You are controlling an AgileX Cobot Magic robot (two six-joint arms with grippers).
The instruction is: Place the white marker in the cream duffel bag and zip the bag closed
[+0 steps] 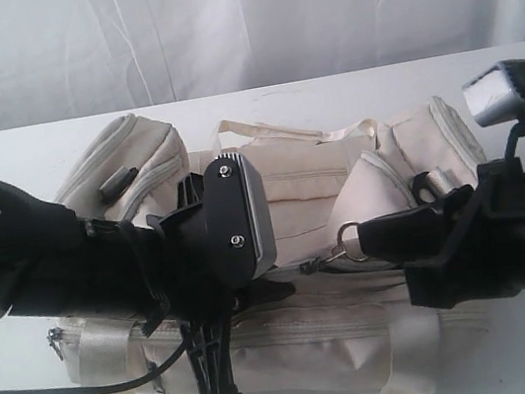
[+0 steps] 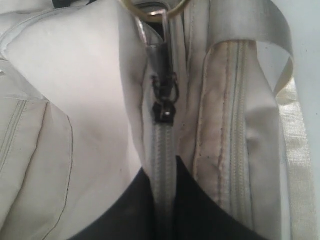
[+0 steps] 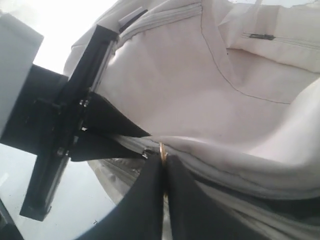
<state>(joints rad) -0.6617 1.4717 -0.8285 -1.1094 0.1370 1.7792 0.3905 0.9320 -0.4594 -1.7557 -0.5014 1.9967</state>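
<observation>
The cream duffel bag lies lengthwise on the white table. My left gripper reaches across its top and is shut on the grey zipper tape, just behind the dark slider. My right gripper comes in from the right and is shut on the metal ring pull, which shows as a thin brass edge between its black fingers. In the left wrist view the ring pull sits at the end of the slider tab. The white marker is out of view.
A black clip lies on the bag's left end pocket. Glossy webbing handles hang over the near side. A dark cable trails across the table at the front left. A white curtain hangs behind the table.
</observation>
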